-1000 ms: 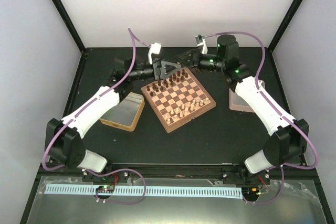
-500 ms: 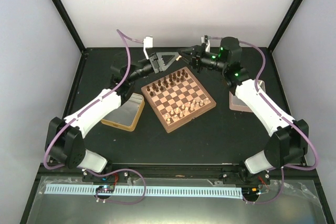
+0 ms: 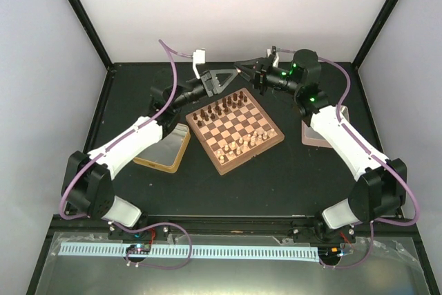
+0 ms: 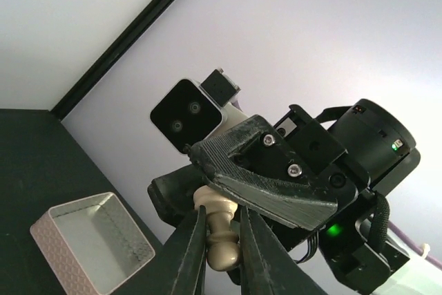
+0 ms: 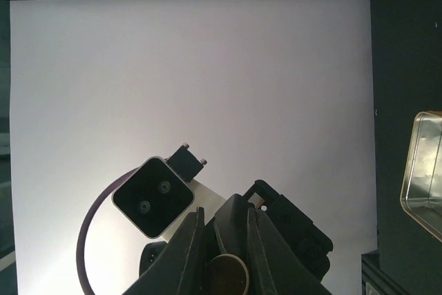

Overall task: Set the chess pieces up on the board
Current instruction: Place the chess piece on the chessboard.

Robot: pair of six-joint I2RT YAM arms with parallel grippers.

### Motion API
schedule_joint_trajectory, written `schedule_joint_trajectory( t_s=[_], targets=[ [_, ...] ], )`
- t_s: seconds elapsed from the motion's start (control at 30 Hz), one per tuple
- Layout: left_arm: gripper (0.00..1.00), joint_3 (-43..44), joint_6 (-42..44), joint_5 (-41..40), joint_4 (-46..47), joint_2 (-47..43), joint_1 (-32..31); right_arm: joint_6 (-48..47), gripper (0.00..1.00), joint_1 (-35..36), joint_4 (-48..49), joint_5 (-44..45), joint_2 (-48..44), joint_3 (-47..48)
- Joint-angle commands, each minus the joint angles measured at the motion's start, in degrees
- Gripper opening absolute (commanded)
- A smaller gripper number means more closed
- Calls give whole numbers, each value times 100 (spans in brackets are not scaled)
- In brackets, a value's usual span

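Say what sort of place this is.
Probably a robotics test cell: white panels in a black frame enclose a black table, left arm and right arm are bolted at its near edge, with a chessboard as prop.

A robot lab, white robot arms (image 3: 128, 146) sitting bolted to a black table (image 3: 276, 177), plain white walls (image 3: 228, 12) closing it in
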Motion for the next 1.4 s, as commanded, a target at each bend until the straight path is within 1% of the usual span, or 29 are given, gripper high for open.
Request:
schedule_joint_trajectory(
  t_s=[0.0,0.07,0.1,0.13,0.2,0.3,0.37,0.43,0.47,0.6,0.67,0.77,0.83,0.93,1.03,1.17,1.37],
  targets=[
    [10,294,344,5,-134,48,-158,157,1,-9,98,22,-67,-58],
    [3,330,425,-30,-237,52,-167,101,1,-10,29,37,-66,-58],
    [2,369,476,-67,-352,46,-173,32,1,-15,-54,55,-66,-58],
    [2,431,566,-122,-543,37,-170,-78,4,-25,-139,79,-62,-58],
    [2,636,891,-298,-1261,26,-176,-457,14,-99,-468,165,-79,-37],
    [1,996,1410,-581,-2637,109,-173,-1380,35,-386,-1234,431,-190,-47],
    [2,1331,1739,-695,-3801,278,-181,-2075,45,-639,-1749,696,-303,-120],
    [2,1596,2019,-724,-4759,524,-190,-2757,52,-895,-2282,985,-424,-221],
    [2,1742,2161,-782,-5397,670,-200,-3067,54,-1005,-2471,1102,-481,-296],
    [2,2625,2642,-1105,-7173,1520,-302,-4239,56,-1320,-3224,1847,-785,-587],
    [1,3369,2793,-1282,-7946,2107,-405,-4621,56,-1414,-3576,2301,-918,-712],
    [1,4366,3043,-1546,-8787,2925,-673,-5059,57,-1447,-3962,2877,-1080,-862],
    [2,4902,3119,-1640,-9088,3399,-810,-5241,57,-1452,-4123,3150,-1169,-1002],
    [2,5604,3137,-1536,-9365,4075,-943,-5437,57,-1460,-4255,3350,-1259,-1163],
    [2,6197,3106,-1492,-9617,4560,-1044,-5599,57,-1464,-4424,3573,-1302,-1263],
    [3,6311,3099,-1410,-9498,4846,-1141,-5775,57,-1461,-4565,3789,-1348,-1350],
    [5,6320,3074,-1175,-9201,5139,-1194,-5881,57,-1465,-4676,3839,-1368,-1458]
  ],
)
